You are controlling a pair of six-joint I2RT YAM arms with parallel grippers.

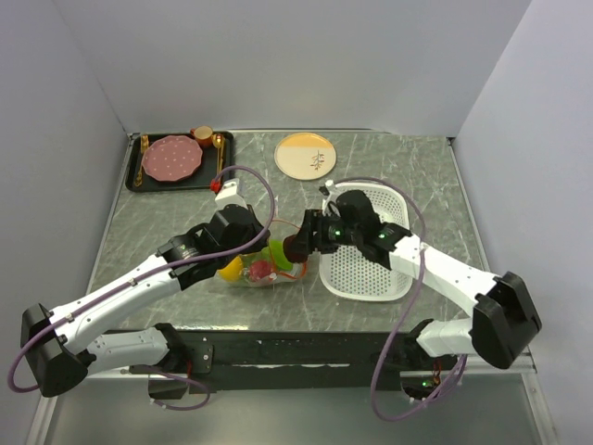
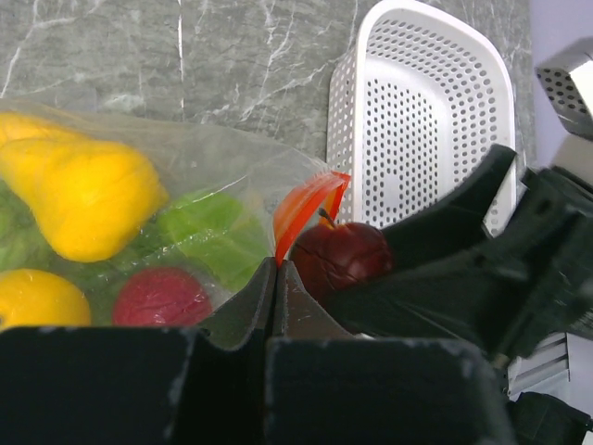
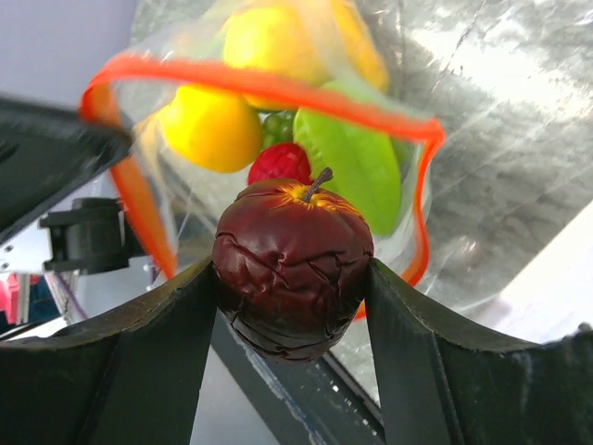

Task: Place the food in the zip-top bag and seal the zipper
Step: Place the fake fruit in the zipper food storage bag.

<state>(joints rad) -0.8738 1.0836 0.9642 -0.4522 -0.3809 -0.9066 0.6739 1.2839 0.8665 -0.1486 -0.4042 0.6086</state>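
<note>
- Landmark: white basket (image 1: 366,264), on the tabletop (image 1: 417,167) at the right.
- Bag (image 1: 262,269): lies just left of the basket with its mouth turned toward it. The mouth is open, and the zipper (image 3: 278,88) forms a wide orange-red loop.
- Left hand (image 2: 278,276): clenched on the bag's rim on the side facing the basket. The zipper strip rises out of the pinch, with no gap between the fingers.
- Right hand (image 3: 292,278): reaches leftward past the basket's left wall and grasps the maroon ball (image 3: 292,269), one finger on each side, stem up.
- Maroon ball: between the basket and the bag, right at the open mouth and close to the left hand's pinch. It is still outside the bag.
- Already inside the bag, left of the basket: yellow pieces (image 3: 208,130), red ball (image 3: 280,162), green leaf (image 3: 347,167), grapes (image 3: 276,125) partly hidden behind them.
- Slider not made out in any view.
- Beyond the basket, toward the far wall: yellow-and-white plate (image 1: 306,155).
- Far-left of the basket: black tray (image 1: 134,176) carrying a pink plate (image 1: 171,158).
</note>
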